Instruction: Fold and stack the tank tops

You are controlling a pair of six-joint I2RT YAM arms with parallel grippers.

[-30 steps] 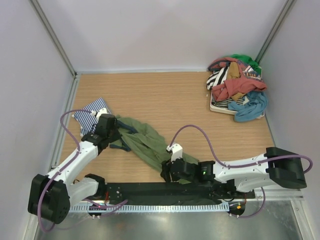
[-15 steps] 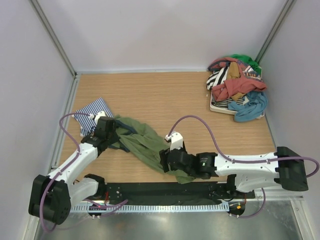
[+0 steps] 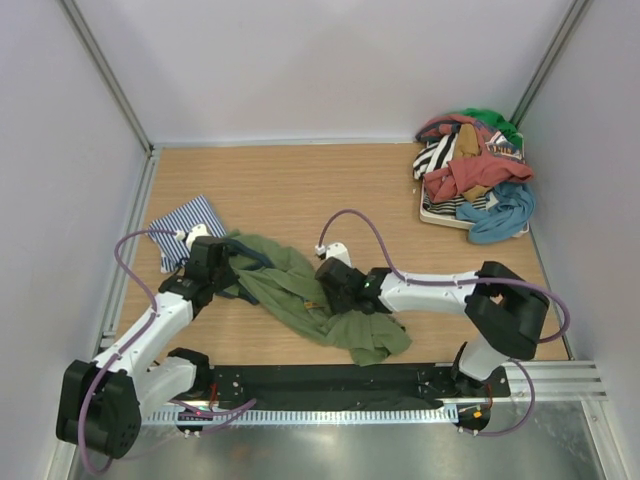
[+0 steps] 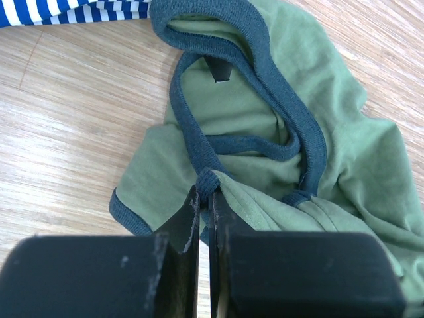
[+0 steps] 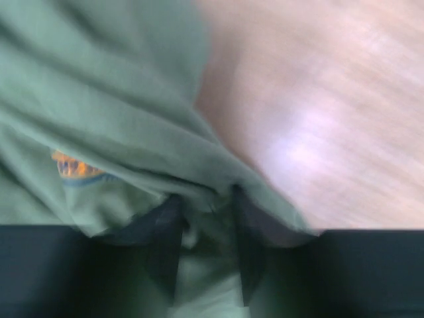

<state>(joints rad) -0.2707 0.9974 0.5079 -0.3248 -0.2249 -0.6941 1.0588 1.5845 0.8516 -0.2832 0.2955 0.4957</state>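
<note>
The olive green tank top (image 3: 290, 285) lies crumpled across the middle of the wooden table, its navy trim looping in the left wrist view (image 4: 265, 73). My left gripper (image 3: 224, 268) is shut on a pinch of that navy trim and green cloth (image 4: 207, 180). The striped tank top (image 3: 185, 222) lies flat at the far left, just behind the left gripper, and its edge shows at the top of the left wrist view (image 4: 66, 10). My right gripper (image 3: 332, 285) presses into the green cloth (image 5: 99, 99). Its fingers (image 5: 162, 232) stand apart astride a fold; the view is blurred.
A heap of mixed clothes (image 3: 475, 180) sits on a white tray (image 3: 432, 215) in the far right corner. Grey walls close the table on the left, back and right. A black rail (image 3: 320, 385) runs along the near edge between the arm bases.
My right gripper has left the cloth's near end and moved away from the near edge into the middle of the green top, its jaws narrowing. That near end now lies spread. The left gripper drifted slightly.
</note>
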